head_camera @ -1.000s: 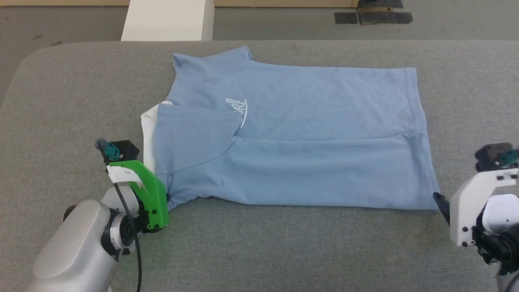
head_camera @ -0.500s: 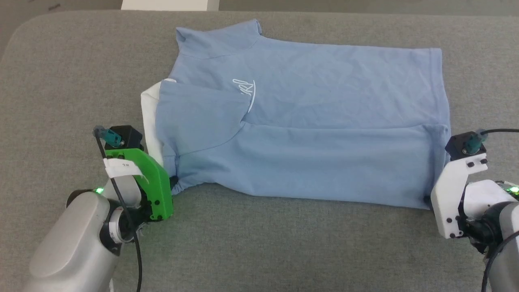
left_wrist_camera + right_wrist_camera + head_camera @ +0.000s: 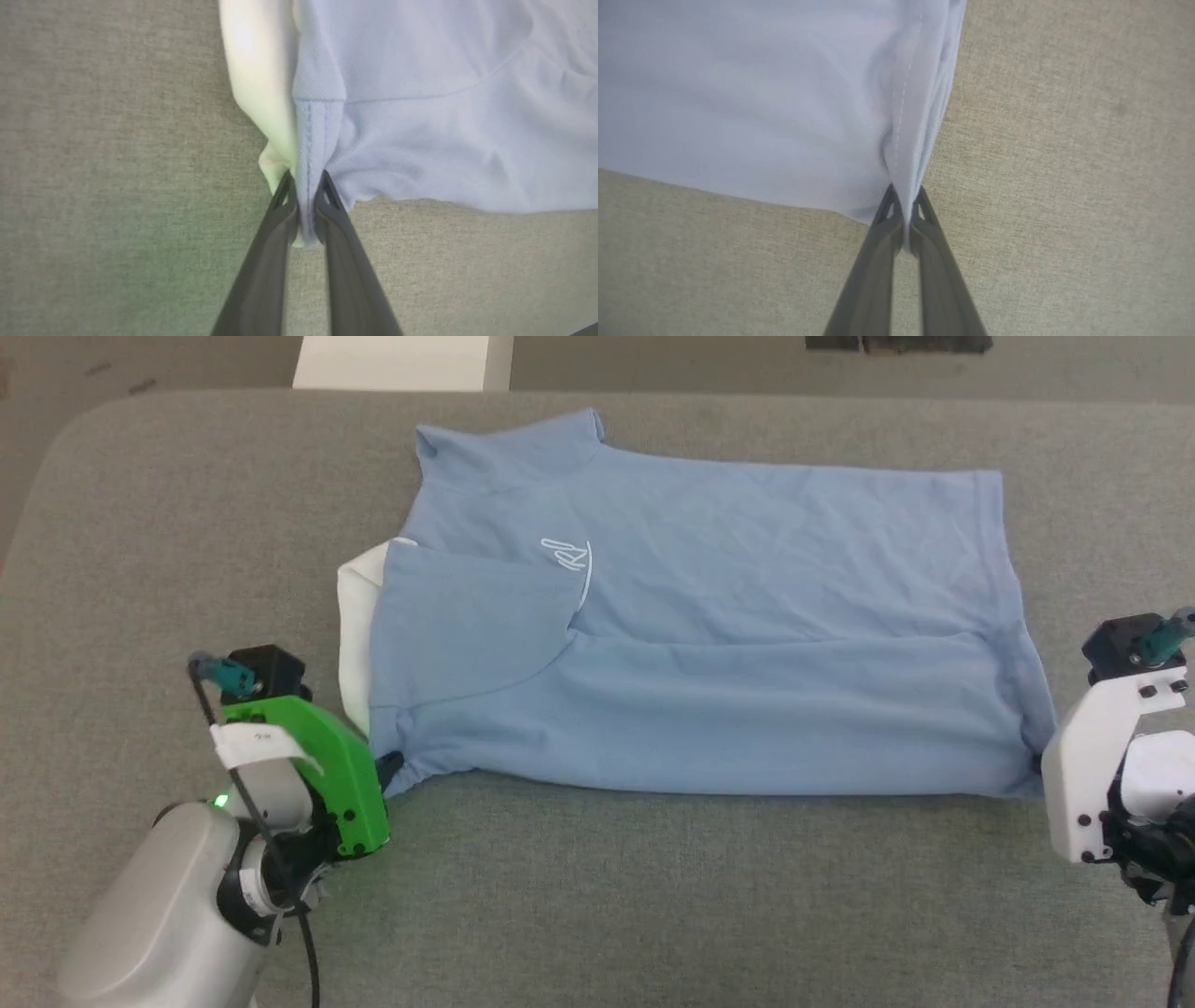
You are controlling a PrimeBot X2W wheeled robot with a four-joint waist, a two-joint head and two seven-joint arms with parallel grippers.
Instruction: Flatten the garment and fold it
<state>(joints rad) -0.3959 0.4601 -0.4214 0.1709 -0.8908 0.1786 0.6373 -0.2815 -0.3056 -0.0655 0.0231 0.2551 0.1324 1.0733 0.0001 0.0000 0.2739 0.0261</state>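
Left hand (image 3: 306, 186) was clamped tight on the near left corner of the garment (image 3: 709, 635), stitched hem bunched between its fingers, white lining (image 3: 355, 616) just beside. Right hand (image 3: 903, 198) was pinched shut on the near right corner. Between them the light-blue shirt lay spread on the grey tabletop (image 3: 597, 896), near edge folded over, one sleeve doubled across the chest beside a white script logo (image 3: 568, 558).
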